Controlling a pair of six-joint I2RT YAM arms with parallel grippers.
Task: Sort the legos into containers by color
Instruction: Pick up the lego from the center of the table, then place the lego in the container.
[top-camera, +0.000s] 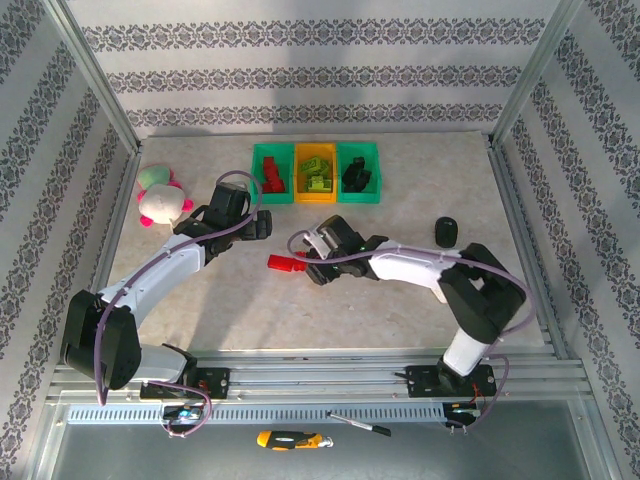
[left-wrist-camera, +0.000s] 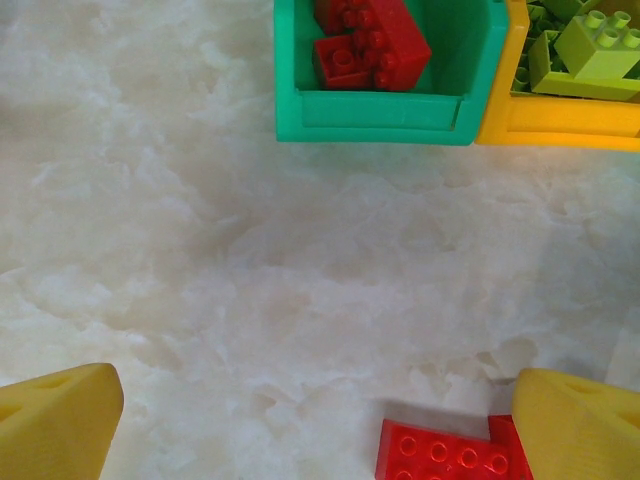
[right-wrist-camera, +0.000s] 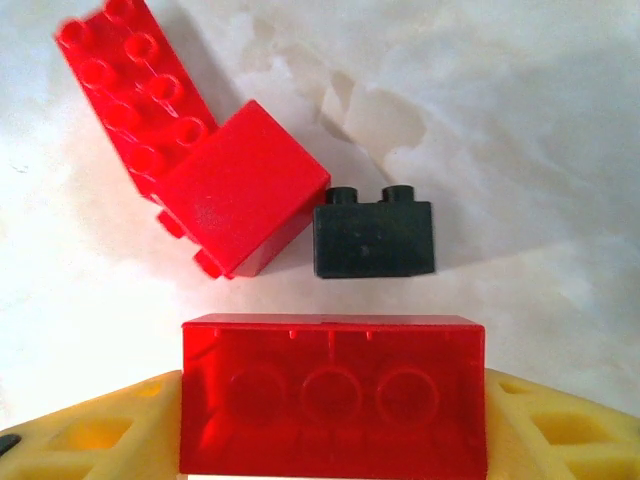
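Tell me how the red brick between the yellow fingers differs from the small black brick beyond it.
The red brick is red; the black brick is black. The red brick looks wider than the black brick, though it is nearer the camera. The red brick sits between the right gripper's fingers, touching both; the black brick lies free on the table. Both are boxy plastic bricks.

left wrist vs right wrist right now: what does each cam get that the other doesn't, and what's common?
Left wrist: green bin holding red bricks, orange bin holding lime bricks, left gripper open.
Right wrist: right gripper closed on a translucent red brick, with a black brick lying just past it.
Both: marbled tabletop with loose red lego on it. Can't tell whether it's the same piece.
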